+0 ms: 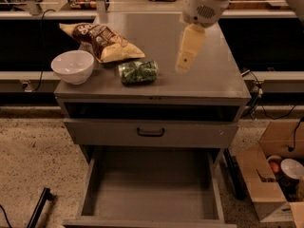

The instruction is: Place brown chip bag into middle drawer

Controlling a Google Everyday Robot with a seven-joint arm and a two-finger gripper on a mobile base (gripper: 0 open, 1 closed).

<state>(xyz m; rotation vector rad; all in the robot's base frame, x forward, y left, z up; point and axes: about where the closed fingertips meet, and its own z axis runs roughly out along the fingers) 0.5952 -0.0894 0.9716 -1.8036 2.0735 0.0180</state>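
One brown chip bag [102, 42], one white bowl [72, 65] and one small clear pack of green contents [137, 72] sit on the left half of the grey cabinet top [209, 75]. The chip bag lies flat towards the back left, its yellow-tan end pointing to the front right and nearly reaching the green pack. The bowl stands upright just in front of the bag's left part, near the cabinet's front left corner. The cabinet front shows one dark open slot under the top, one closed drawer [199, 133] with a single dark handle [150, 132], and below it the middle drawer [152, 189], pulled fully out, its flat grey floor bare. The cabinet stands on a speckled floor [28, 151], with one open cardboard box [266, 194] at the lower right and a long counter running behind. The one gripper [183, 66] hangs from the white arm [204, 4] above the middle of the cabinet top, right of the green pack and well apart from the chip bag, touching none of them; whether it is released or clenched cannot be told
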